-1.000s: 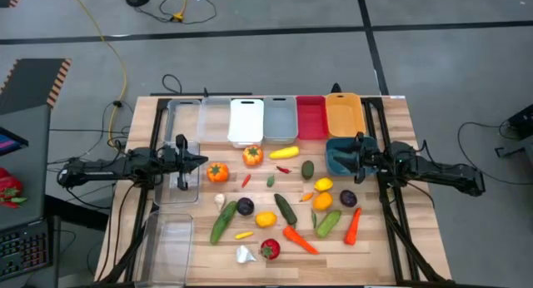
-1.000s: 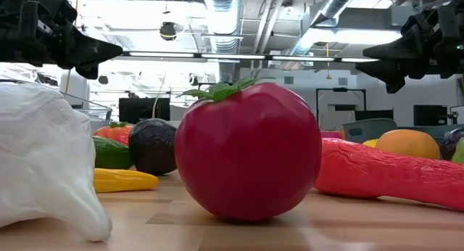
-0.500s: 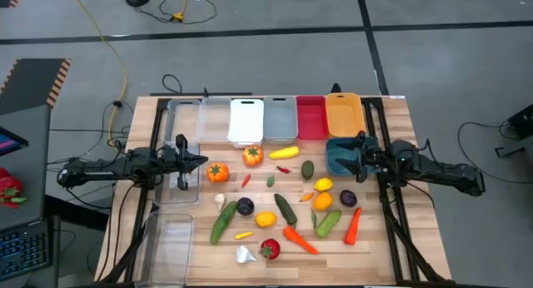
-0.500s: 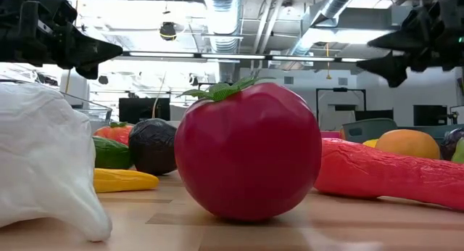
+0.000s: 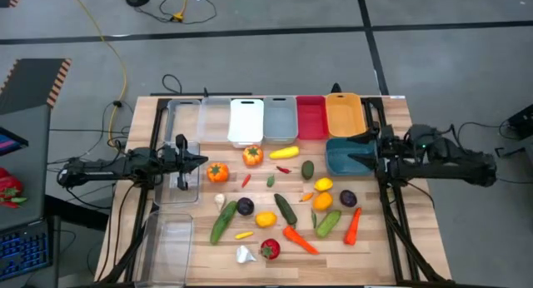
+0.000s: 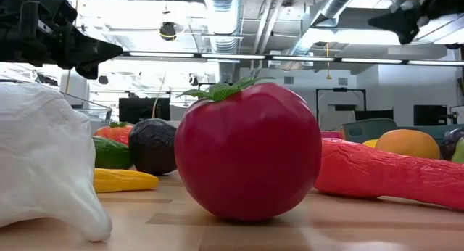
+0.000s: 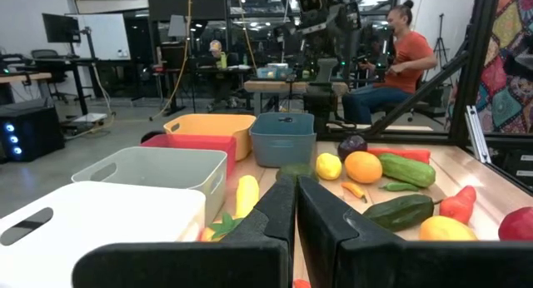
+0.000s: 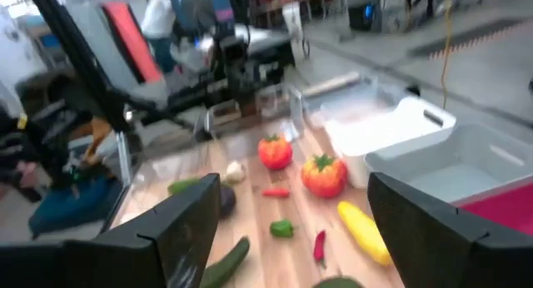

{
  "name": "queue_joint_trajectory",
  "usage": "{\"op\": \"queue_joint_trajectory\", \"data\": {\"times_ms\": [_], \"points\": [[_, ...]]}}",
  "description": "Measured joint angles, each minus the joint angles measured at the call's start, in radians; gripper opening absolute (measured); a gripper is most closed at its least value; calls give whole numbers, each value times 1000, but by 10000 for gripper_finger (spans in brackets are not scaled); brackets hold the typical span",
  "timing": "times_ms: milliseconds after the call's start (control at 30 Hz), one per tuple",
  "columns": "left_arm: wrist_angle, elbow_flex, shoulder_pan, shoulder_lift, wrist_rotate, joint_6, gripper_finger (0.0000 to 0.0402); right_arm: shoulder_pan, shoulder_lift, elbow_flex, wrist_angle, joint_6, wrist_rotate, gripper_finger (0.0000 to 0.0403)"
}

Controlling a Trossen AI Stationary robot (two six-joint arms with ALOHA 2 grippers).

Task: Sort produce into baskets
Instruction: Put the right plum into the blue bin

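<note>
1. Right gripper (image 5: 354, 160) open, empty, over teal basket (image 5: 337, 157).
2. Left gripper (image 5: 202, 161) closed, empty, waiting beside orange tomato (image 5: 217, 172).
3. Produce lies loose mid-bench (image 5: 391, 246), unsorted.

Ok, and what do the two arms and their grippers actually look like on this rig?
Both arms are dark, near black, built of chunky jointed segments. The left gripper has two flat, angular black fingers tapering to blunt tips. The right gripper has the same broad, wedge-shaped black fingers. No markings or labels are readable.
</note>
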Motion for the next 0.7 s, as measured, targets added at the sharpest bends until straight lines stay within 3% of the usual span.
{"op": "queue_joint_trajectory", "data": {"times_ms": [367, 700], "points": [[0, 0, 0, 0, 0, 0, 2, 148, 502, 347, -424, 229, 0, 329], [0, 0, 0, 0, 0, 0, 2, 298, 911, 501, -738, 584, 0, 329]]}}
